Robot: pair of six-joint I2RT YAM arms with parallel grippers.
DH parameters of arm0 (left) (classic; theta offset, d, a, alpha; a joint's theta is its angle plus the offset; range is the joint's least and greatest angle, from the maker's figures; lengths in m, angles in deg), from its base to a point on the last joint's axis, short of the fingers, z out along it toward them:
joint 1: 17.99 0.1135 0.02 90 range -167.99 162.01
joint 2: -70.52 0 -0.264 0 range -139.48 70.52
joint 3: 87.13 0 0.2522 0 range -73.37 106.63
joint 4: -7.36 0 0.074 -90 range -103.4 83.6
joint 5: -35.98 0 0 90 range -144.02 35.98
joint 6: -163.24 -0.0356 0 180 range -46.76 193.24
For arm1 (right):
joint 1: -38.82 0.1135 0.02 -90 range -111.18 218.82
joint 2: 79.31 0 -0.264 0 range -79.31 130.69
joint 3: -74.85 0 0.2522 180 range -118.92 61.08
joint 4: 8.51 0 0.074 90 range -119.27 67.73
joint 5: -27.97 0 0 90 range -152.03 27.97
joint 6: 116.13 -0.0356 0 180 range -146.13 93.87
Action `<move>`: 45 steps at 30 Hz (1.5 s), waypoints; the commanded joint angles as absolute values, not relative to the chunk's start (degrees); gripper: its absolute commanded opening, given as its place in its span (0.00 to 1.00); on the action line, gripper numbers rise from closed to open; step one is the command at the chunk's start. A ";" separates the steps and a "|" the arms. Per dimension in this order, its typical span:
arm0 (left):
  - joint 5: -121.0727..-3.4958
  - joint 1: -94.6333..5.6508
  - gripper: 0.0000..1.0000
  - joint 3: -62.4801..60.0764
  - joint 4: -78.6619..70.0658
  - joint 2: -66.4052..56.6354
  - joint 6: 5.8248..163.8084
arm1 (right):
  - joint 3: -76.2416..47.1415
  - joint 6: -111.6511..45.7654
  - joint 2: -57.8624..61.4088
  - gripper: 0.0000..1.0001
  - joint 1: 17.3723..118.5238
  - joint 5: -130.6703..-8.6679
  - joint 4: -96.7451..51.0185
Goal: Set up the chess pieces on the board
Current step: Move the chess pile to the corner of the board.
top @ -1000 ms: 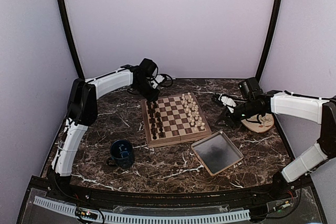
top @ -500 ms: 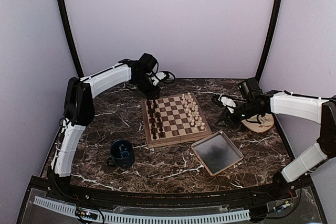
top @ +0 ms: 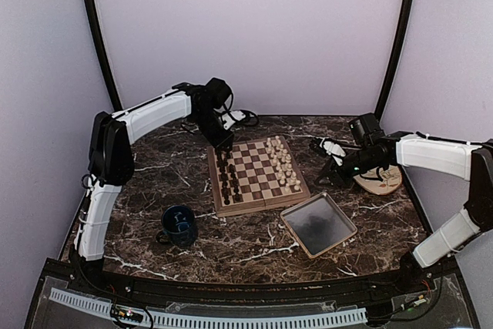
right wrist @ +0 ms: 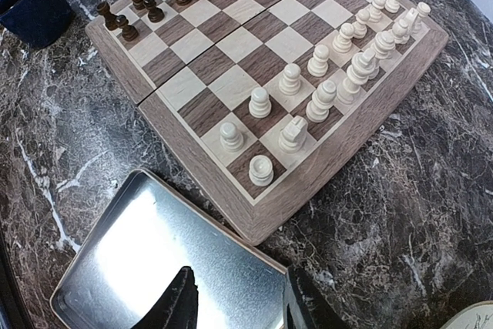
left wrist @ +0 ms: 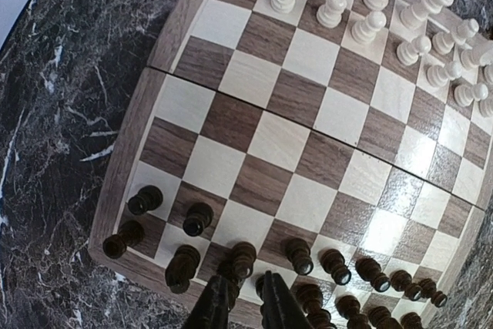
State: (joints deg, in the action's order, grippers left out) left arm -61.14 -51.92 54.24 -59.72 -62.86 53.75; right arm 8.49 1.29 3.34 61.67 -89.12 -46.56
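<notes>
Many chess pieces (right wrist: 260, 102) on board (right wrist: 231, 75), tray (top: 318, 223) just beside, mug (top: 179, 225) near

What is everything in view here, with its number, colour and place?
board: one, brown checkered, table middle
dark chess pieces: two rows, dark brown, board's left side
white chess pieces: two rows, cream, board's right side
mug: one, dark blue, near-left of board
tray: one, grey, near-right of board
plate: one, beige, far right
table: one, dark marble
left gripper: one, black, over the dark pieces, slightly open
right gripper: one, black, right of board, open
</notes>
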 commanded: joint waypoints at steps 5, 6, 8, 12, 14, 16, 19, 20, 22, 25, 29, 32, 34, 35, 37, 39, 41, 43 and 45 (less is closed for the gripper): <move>-59.54 -52.88 0.19 51.76 -62.09 -59.91 50.48 | 7.57 1.65 3.39 0.39 61.32 -89.91 -46.68; -59.43 -52.91 0.19 51.72 -62.04 -60.07 50.40 | 7.51 1.68 3.40 0.39 61.28 -89.95 -46.70; -58.93 -52.88 0.19 51.76 -61.95 -60.39 50.26 | 7.63 1.77 3.40 0.39 61.32 -89.94 -46.78; -58.25 -52.88 0.19 51.82 -61.77 -61.18 49.24 | 7.78 1.95 3.05 0.39 61.33 -89.58 -46.65; -58.01 -52.90 0.19 51.99 -61.65 -61.60 49.07 | 7.81 1.93 2.96 0.39 61.32 -89.62 -46.66; -57.33 -52.88 0.19 52.04 -61.21 -61.70 49.38 | 7.88 2.08 2.96 0.39 61.32 -89.62 -46.66; -57.08 -52.93 0.19 53.69 -60.47 -61.60 50.98 | 7.46 1.68 3.12 0.39 61.32 -90.37 -46.91; -57.02 -52.89 0.20 54.52 -60.12 -61.24 51.76 | 6.86 1.49 3.20 0.39 61.32 -91.11 -47.10; -57.05 -52.89 0.20 55.21 -58.97 -59.89 53.17 | 5.70 1.16 3.76 0.39 61.28 -92.54 -47.50; -55.85 -52.24 0.23 54.73 -57.92 -57.57 56.65 | 3.41 0.99 5.70 0.37 61.41 -92.98 -49.03; -55.62 -47.08 0.34 49.75 -54.02 -53.44 64.29 | -0.95 -0.48 7.81 0.38 61.05 -87.99 -49.88; -54.65 -43.39 0.38 44.36 -49.18 -50.08 70.24 | -4.43 -3.32 10.12 0.42 59.45 -86.06 -49.69; -55.10 -41.47 0.39 39.05 -45.21 -47.26 73.08 | -7.12 -2.03 11.53 0.41 58.79 -88.05 -52.30; -55.15 -40.58 0.39 36.10 -43.03 -45.86 74.12 | -7.68 -0.40 11.64 0.41 58.87 -89.23 -54.27; -55.77 -38.82 0.39 30.56 -39.27 -43.31 75.78 | -7.23 2.27 12.90 0.39 59.16 -91.97 -57.65; -57.14 -37.37 0.39 25.42 -36.53 -40.66 76.90 | -4.52 3.93 12.51 0.36 60.29 -92.54 -58.94; -58.18 -35.94 0.38 21.79 -34.31 -39.00 78.03 | -0.38 5.43 9.80 0.32 61.93 -92.33 -60.24; -58.97 -34.74 0.38 19.02 -32.94 -37.87 79.12 | 2.39 7.35 8.99 0.29 63.58 -90.69 -62.01; -60.11 -33.75 0.38 17.13 -32.07 -37.56 80.18 | 4.91 8.65 8.63 0.25 65.51 -87.02 -63.13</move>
